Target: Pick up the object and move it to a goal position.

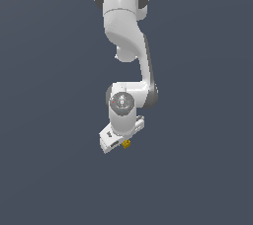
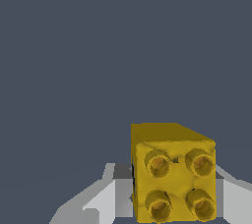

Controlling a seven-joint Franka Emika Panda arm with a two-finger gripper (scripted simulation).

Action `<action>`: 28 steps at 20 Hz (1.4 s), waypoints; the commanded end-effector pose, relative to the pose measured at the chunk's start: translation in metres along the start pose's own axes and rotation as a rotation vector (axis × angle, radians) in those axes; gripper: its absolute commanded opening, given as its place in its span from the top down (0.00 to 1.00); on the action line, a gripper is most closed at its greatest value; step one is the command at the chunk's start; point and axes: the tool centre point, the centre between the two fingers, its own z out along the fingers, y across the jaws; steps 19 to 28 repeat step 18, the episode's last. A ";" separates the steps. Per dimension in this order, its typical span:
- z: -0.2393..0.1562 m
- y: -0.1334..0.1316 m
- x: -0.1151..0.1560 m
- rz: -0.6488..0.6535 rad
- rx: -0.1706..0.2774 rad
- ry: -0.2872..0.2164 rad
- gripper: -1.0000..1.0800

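Note:
The object (image 2: 173,174) is a yellow-orange block with four round studs on the face turned to the wrist camera. It sits between the two fingers of my gripper (image 2: 173,191), with a grey finger (image 2: 109,197) pressed against one side and the other finger (image 2: 235,199) against the opposite side. In the exterior view only a small yellow corner of the object (image 1: 127,143) shows under the white hand of the gripper (image 1: 123,143). The fingertips themselves are hidden there by the hand.
The white arm (image 1: 129,31) reaches down from the top of the exterior view. Around it there is only a plain dark blue-grey surface (image 1: 54,169); no goal marker shows.

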 end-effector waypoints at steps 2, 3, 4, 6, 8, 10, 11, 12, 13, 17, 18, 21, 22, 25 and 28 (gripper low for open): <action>-0.021 -0.006 0.005 -0.001 -0.001 0.002 1.00; -0.029 -0.008 0.007 -0.001 -0.002 0.002 1.00; -0.037 -0.010 0.009 -0.001 -0.002 0.002 1.00; -0.055 -0.015 0.013 -0.001 -0.002 0.002 1.00; -0.071 -0.020 0.017 -0.001 -0.002 0.002 1.00; -0.085 -0.023 0.020 -0.001 -0.002 0.002 1.00; -0.091 -0.025 0.022 -0.001 -0.002 0.002 1.00; -0.096 -0.026 0.023 -0.001 -0.002 0.002 1.00; -0.100 -0.027 0.024 -0.001 -0.002 0.002 1.00; -0.109 -0.029 0.027 -0.001 -0.002 0.002 1.00; -0.109 -0.029 0.027 -0.001 -0.002 0.002 1.00; -0.109 -0.029 0.027 -0.001 -0.002 0.002 1.00; -0.109 -0.029 0.027 -0.001 -0.002 0.002 1.00; -0.109 -0.029 0.027 -0.001 -0.002 0.002 1.00; -0.109 -0.029 0.027 -0.001 -0.002 0.002 1.00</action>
